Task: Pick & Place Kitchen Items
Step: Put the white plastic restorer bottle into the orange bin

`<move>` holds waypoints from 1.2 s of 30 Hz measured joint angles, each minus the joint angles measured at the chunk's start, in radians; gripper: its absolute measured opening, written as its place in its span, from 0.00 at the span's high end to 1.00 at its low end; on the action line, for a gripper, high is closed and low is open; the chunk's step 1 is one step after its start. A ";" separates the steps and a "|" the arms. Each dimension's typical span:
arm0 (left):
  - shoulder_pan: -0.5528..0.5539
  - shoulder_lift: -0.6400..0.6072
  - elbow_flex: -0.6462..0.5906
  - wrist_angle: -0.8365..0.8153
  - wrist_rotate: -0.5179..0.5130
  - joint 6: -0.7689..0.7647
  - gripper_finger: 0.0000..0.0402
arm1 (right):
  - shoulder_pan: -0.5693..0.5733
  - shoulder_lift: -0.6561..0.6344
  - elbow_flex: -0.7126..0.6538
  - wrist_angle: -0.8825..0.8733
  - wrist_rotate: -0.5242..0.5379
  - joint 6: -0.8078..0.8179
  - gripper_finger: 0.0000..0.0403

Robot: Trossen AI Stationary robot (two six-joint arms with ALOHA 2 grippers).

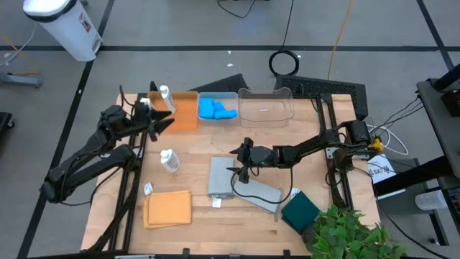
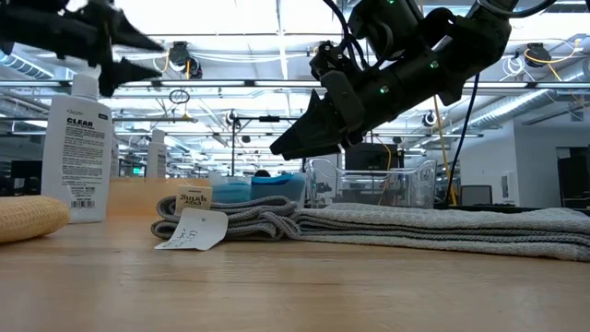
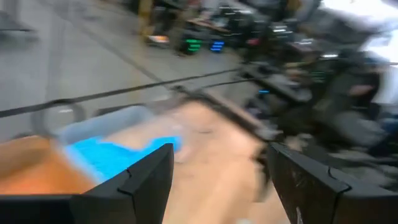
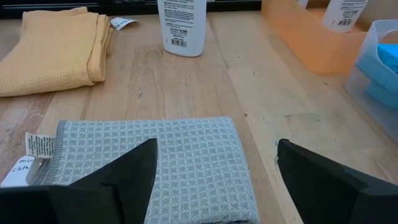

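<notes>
My right gripper [image 1: 236,161] hangs open just above the folded grey cloth [image 4: 149,162], one finger over it and the other past its far end, touching nothing. A second grey cloth [image 1: 260,194] lies beside it. My left gripper [image 1: 167,122] stands open and level at the near edge of the orange tray [image 1: 185,114], holding nothing. Two white bottles stand in that tray, another [image 1: 170,160] on the table. Blue sponges [image 1: 218,109] lie in a clear bin. An orange cloth [image 1: 167,208] and a dark green cloth [image 1: 300,211] lie flat near the front.
An empty clear bin [image 1: 266,106] stands at the back right of the sponge bin. A green plant [image 1: 345,234] crowds the front right corner. Bare wood shows between the bottle on the table and the bins.
</notes>
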 joint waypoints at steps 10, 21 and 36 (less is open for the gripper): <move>-0.284 -0.038 0.001 0.197 0.075 -0.078 0.35 | 0.000 0.000 0.000 0.000 0.000 0.000 0.27; -0.576 -0.028 0.014 0.220 -0.165 0.017 0.35 | 0.000 0.000 0.000 0.000 0.000 0.000 0.27; -0.900 0.223 0.166 0.118 -0.405 0.117 0.35 | 0.000 0.000 0.000 0.000 -0.002 0.000 0.27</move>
